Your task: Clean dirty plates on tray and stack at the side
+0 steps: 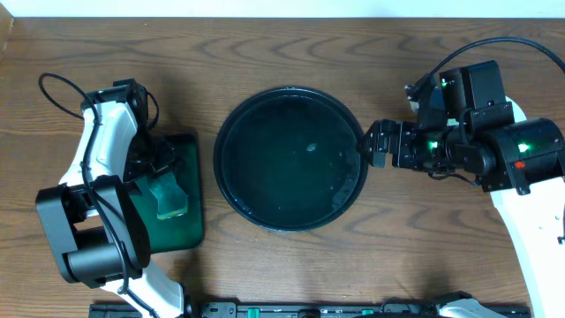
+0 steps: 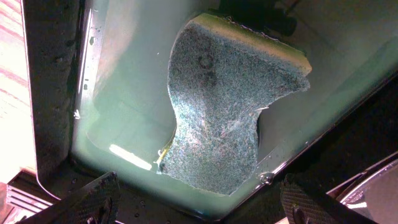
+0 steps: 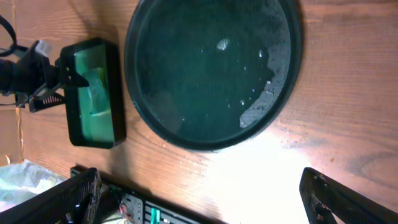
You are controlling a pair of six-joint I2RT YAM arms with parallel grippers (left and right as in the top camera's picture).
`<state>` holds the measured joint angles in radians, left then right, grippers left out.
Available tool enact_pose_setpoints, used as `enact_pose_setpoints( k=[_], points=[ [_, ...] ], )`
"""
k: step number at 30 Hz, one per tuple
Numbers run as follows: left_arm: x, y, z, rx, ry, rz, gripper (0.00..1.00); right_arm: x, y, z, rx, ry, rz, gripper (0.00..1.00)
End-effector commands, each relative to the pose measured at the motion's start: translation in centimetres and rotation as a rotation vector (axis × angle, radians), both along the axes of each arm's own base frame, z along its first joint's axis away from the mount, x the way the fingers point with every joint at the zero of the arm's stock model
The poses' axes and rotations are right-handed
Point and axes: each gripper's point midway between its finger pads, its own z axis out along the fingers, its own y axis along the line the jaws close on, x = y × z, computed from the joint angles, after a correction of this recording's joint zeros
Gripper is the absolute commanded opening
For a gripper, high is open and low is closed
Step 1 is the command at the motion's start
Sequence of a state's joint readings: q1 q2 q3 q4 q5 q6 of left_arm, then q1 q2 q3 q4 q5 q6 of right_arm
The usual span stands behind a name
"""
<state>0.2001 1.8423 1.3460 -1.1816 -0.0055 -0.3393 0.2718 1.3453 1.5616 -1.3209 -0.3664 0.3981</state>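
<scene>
tray round, black; sponge lies in green tray.

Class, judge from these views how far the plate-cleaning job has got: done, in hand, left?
Done: unclear; the black tray holds no plates, and no stack is visible. In hand: nothing; the left gripper hangs open over the sponge in the green tray, the right gripper open beside the black tray. Left: cannot tell.

Round tray mid table, rect tray to its left w/ sponge in it, right tool at round tray's right rim
</scene>
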Motion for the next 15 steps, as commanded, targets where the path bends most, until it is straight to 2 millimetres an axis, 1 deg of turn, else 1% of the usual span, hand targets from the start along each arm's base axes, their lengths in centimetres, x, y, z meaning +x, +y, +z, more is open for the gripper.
enact_pose_setpoints(
  k=[1, 4, 6, 8, 10, 12, 13, 14, 15],
  points=[
    [-0.3, -0.1, 0.0, -0.001, 0.010, -0.007, 0.83, -0.3, -0.3, 0.2, -0.021, 0.001, -0.009, 0.99],
    [-0.3, -0.1, 0.0, -0.001, 0.010, -0.007, 0.83, 1.0, -1.7, 0.1, -0.132, -0.092, 0.030, 0.99],
    [-0.3, -0.1, 0.0, -0.001, 0.010, -0.007, 0.83, 2.1, -1.7, 0.4, -0.189, -0.192, 0.129, 0.99],
    [-0.3, -0.1, 0.0, -0.001, 0.010, -0.007, 0.83, 3.8, -1.7, 1.6, -0.254, -0.352, 0.242, 0.99],
    [-0.3, -0.1, 0.0, -0.001, 0.010, -0.007, 0.83, 5.0, -1.4, 3.5, -0.297, -0.504, 0.315, 0.99],
    [-0.3, -0.1, 0.0, -0.001, 0.010, -0.007, 0.83, 5.9, -1.2, 6.0, -0.315, -0.643, 0.337, 0.99],
    [-0.3, -0.1, 0.0, -0.001, 0.010, -0.007, 0.83, 6.1, -1.1, 7.4, -0.315, -0.709, 0.331, 0.99],
    [-0.3, -0.1, 0.0, -0.001, 0.010, -0.007, 0.83, 6.1, -1.1, 9.3, -0.307, -0.787, 0.311, 0.99],
    [-0.3, -0.1, 0.0, -0.001, 0.010, -0.007, 0.83, 6.0, -1.2, 10.5, -0.303, -0.833, 0.300, 0.99]
  ],
)
